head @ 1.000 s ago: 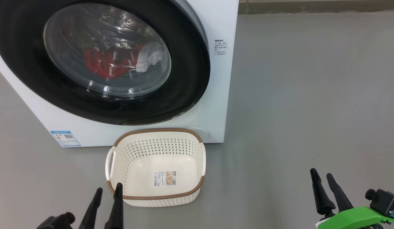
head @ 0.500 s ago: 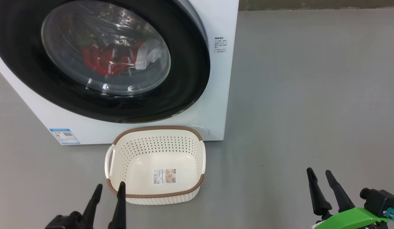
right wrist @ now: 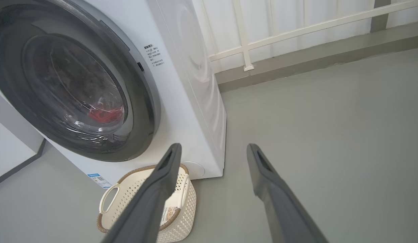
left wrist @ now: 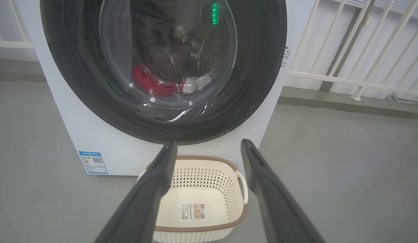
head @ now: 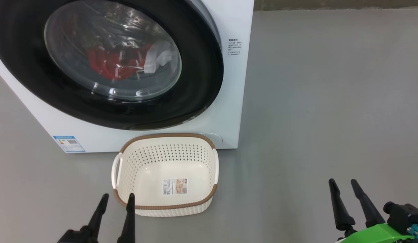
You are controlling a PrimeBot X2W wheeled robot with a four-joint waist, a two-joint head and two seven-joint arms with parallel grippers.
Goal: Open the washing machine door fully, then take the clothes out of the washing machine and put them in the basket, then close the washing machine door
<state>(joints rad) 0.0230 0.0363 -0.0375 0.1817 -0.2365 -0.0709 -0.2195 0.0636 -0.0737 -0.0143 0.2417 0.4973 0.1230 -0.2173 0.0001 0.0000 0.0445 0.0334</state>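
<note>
The white washing machine [head: 229,101] fills the upper left of the head view. Its washing machine door [head: 202,77], black-rimmed with a glass bowl, lies against the front. Behind the glass lie the clothes [head: 111,65], red fabric with a white piece [head: 158,60] to its right; the red clothes [left wrist: 151,82] also show in the left wrist view. The cream basket [head: 122,168] stands empty on the floor in front of the machine. My left gripper [head: 117,199] hovers open at the basket's near left corner. My right gripper [head: 343,184] hangs open over bare floor, far right of the basket.
A grey floor [head: 313,101] stretches wide to the right of the machine. A white railing [left wrist: 347,81] on a low kerb runs behind it. A blue label [head: 68,144] sits on the machine's lower left front. A white wall panel [right wrist: 9,145] stands to the machine's left.
The head camera has tilted slightly, so the scene sits a little higher in the picture. The left fingers have edged right, the right ones hardly at all. Both grippers remain open.
</note>
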